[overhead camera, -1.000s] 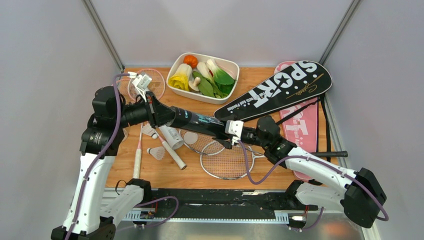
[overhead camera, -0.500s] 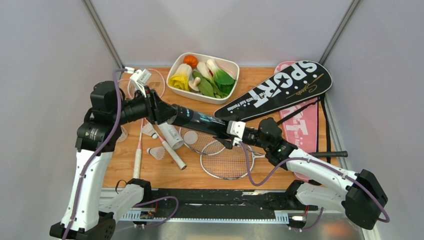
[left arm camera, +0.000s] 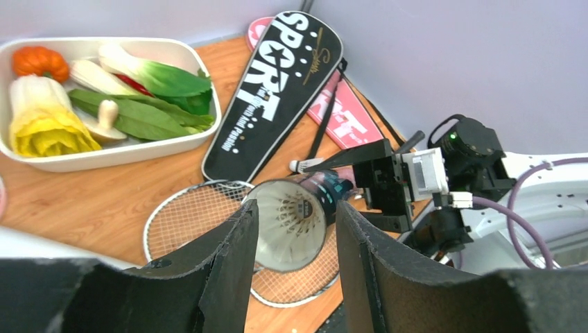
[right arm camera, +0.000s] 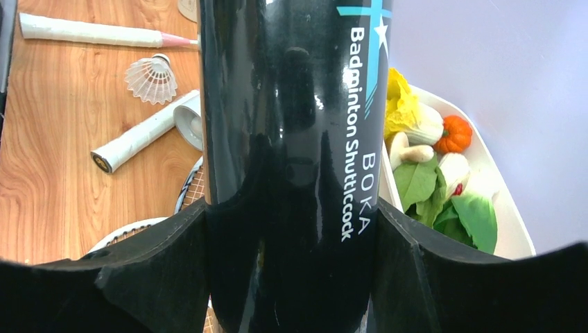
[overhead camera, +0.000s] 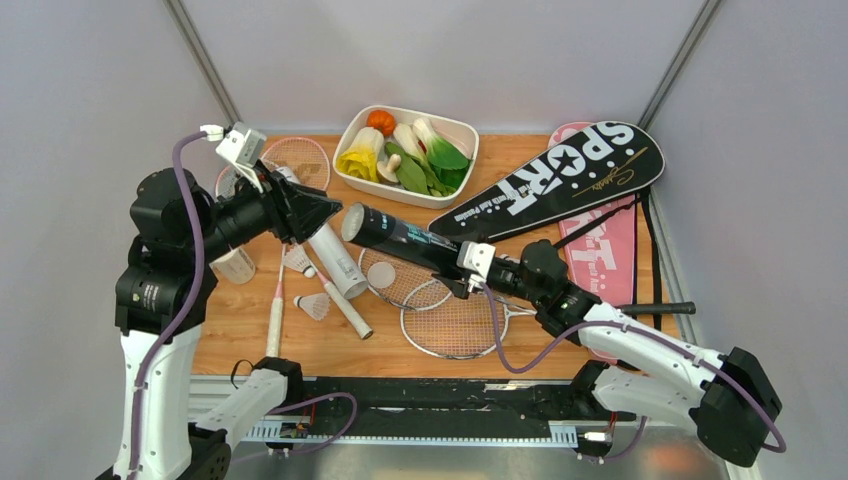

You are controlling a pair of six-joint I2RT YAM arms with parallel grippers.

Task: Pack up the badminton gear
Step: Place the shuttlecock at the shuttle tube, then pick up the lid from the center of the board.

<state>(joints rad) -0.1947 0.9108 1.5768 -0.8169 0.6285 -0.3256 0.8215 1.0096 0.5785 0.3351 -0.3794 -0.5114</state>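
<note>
My right gripper (overhead camera: 462,268) is shut on the black tube (overhead camera: 400,240) and holds it off the table, its open mouth facing left. In the right wrist view the black tube (right arm camera: 291,125) fills the gap of that gripper (right arm camera: 291,211). My left gripper (overhead camera: 322,210) stands open just left of the mouth, apart from it. Through the left gripper (left arm camera: 296,208) I see a white shuttlecock (left arm camera: 305,222) inside the tube. A white tube (overhead camera: 338,260), two loose shuttlecocks (overhead camera: 313,305) (overhead camera: 298,260) and silver racquets (overhead camera: 455,322) lie on the table. The pink racquet (overhead camera: 300,158) lies at the back left.
A white tray (overhead camera: 462,130) of toy vegetables stands at the back centre. The black SPORT cover (overhead camera: 550,180) lies over the pink cover (overhead camera: 610,262) on the right. A white bottle (overhead camera: 236,266) stands by the left arm. Grey walls close in both sides.
My left gripper was shut at the black tube's mouth; it has opened and drawn back to the left and up. The right gripper and tube have hardly moved.
</note>
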